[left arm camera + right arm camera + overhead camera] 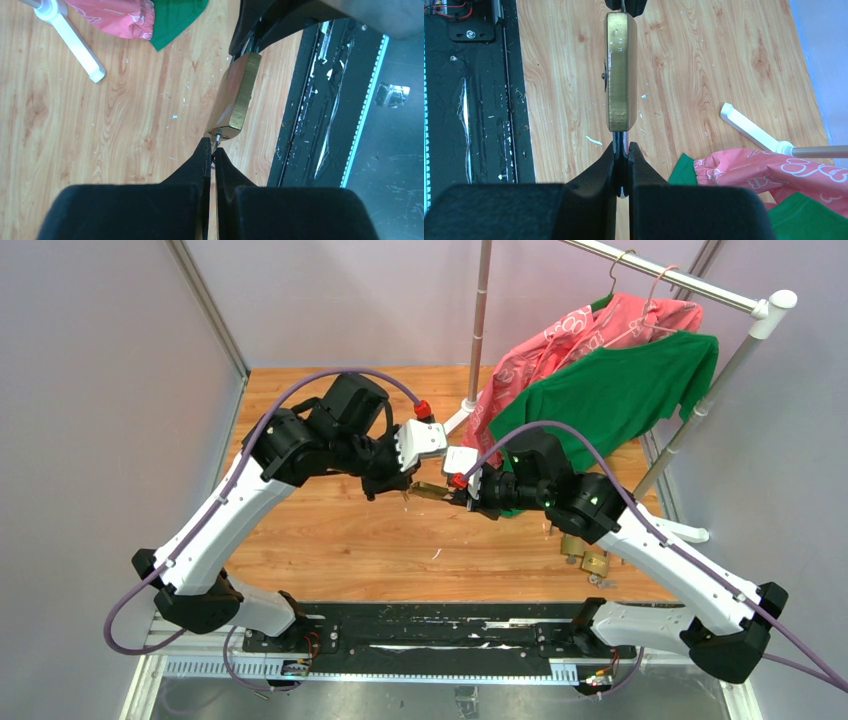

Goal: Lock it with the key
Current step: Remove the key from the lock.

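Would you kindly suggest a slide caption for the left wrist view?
The left tool pinches the key set in the brass padlock, which the right tool holds above the table.

Left arm (230,502) and right arm (655,540) bend inward, wrists facing, both pairs of fingers (199,169) pinched closed

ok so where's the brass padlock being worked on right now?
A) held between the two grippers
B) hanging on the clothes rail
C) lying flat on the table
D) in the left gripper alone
A: the right gripper is shut on the shackle end of the padlock, while the left gripper pinches the key at the keyhole end.
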